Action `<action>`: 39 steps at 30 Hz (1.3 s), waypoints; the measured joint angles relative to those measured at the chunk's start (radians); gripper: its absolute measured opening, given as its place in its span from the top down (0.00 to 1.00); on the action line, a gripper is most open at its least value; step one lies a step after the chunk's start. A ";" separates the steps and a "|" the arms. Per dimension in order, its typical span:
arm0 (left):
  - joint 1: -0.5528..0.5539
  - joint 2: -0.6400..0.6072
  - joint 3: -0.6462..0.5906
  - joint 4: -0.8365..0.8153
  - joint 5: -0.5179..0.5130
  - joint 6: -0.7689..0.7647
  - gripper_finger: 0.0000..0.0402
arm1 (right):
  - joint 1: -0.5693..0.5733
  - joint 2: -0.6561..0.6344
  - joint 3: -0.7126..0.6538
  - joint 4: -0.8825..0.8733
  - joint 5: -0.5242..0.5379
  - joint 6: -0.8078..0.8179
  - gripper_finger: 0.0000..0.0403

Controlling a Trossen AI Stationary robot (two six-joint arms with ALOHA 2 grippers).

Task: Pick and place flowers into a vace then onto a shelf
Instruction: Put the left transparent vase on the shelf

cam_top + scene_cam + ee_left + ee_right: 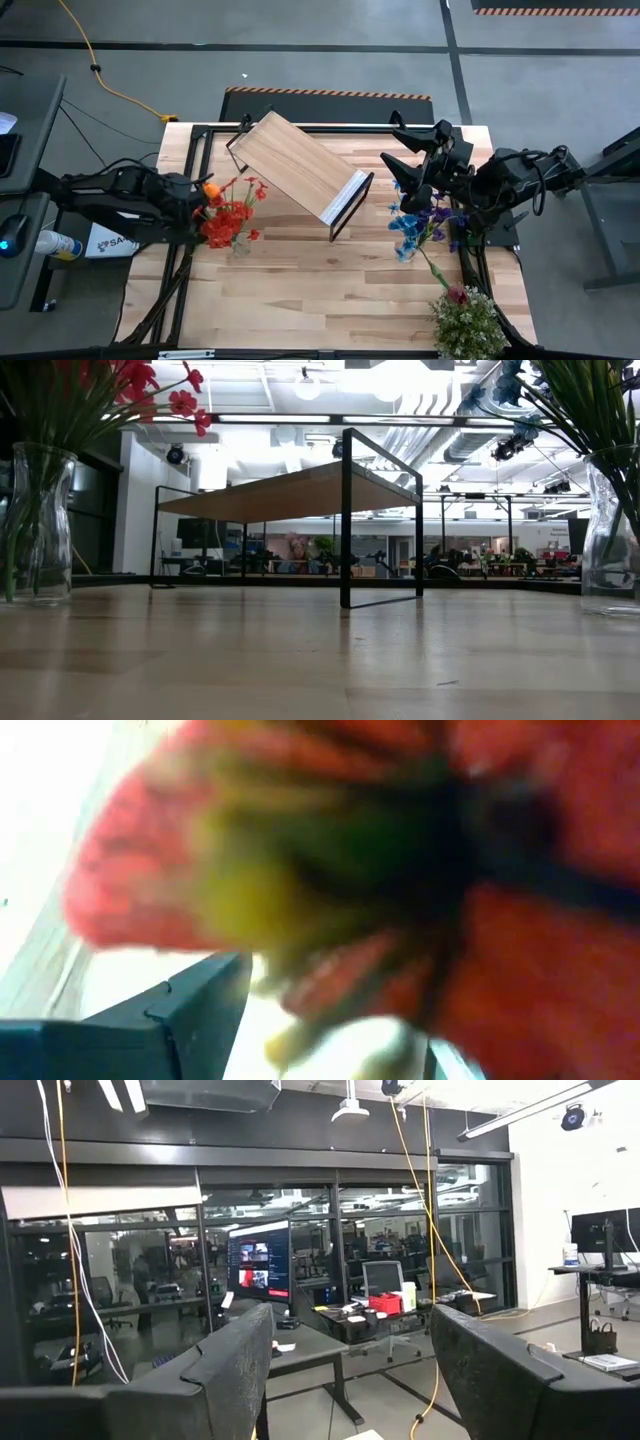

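Flanking one shelf [300,166], two flower-filled vases [35,525], both pincers [207,210] wide, empty

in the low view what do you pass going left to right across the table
glass vase with red flowers → shelf standing on its black legs → glass vase with blue flowers

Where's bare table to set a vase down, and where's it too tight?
Free: the near middle of the table, between the red flowers and the blue and purple blooms, in front of the shelf. Crowded: the left gripper at the red flowers, the right gripper above the blooms, and the bushy plant at the near right corner.
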 joint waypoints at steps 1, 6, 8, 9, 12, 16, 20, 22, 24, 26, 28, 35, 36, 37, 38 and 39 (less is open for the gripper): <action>0.000 0.005 0.000 0.000 0.000 -0.005 0.11 | 0.000 0.000 0.000 0.000 0.000 0.000 0.35; 0.000 0.007 0.000 0.007 -0.024 -0.092 0.11 | 0.000 0.000 0.000 -0.016 0.000 -0.003 0.35; 0.000 0.007 0.000 0.012 -0.024 -0.156 0.11 | 0.000 0.000 0.000 -0.026 0.000 -0.004 0.35; 0.000 0.005 0.000 0.013 -0.024 -0.198 0.11 | 0.000 0.000 0.000 -0.028 0.000 -0.004 0.35; 0.000 0.003 0.001 0.013 -0.020 -0.312 0.11 | 0.000 0.000 0.000 -0.033 0.000 -0.004 0.35; 0.000 0.003 0.034 0.006 0.006 -0.346 0.11 | 0.000 0.000 0.000 -0.039 0.000 -0.021 0.35; 0.000 0.002 0.096 -0.003 0.028 -0.353 0.11 | 0.000 0.000 0.000 -0.040 0.000 -0.031 0.35; 0.000 0.002 0.139 -0.043 0.023 -0.347 0.11 | 0.000 0.000 0.000 -0.041 0.000 -0.038 0.35; 0.000 0.002 0.183 -0.116 0.020 -0.347 0.11 | 0.002 -0.001 0.000 -0.042 0.000 -0.040 0.35; 0.000 0.002 0.229 -0.210 0.024 -0.360 0.11 | 0.002 -0.002 0.000 -0.044 0.000 -0.040 0.35; 0.000 0.002 0.272 -0.295 0.023 -0.381 0.11 | 0.002 -0.002 0.000 -0.043 0.000 -0.040 0.35; 0.000 0.002 0.434 -0.413 -0.006 -0.409 0.11 | -0.008 0.004 0.000 -0.109 -0.118 0.063 0.35; 0.000 0.002 0.455 -0.425 -0.026 -0.409 0.11 | -0.016 0.012 0.000 -0.116 -0.144 0.094 0.35; 0.000 0.002 0.473 -0.433 -0.040 -0.409 0.11 | -0.023 0.021 0.000 -0.120 -0.160 0.122 0.35; 0.000 0.002 0.493 -0.439 -0.057 -0.409 0.11 | -0.029 0.030 0.000 -0.125 -0.176 0.146 0.35; 0.000 0.002 0.509 -0.448 -0.075 -0.409 0.11 | -0.036 0.041 0.000 -0.129 -0.190 0.168 0.35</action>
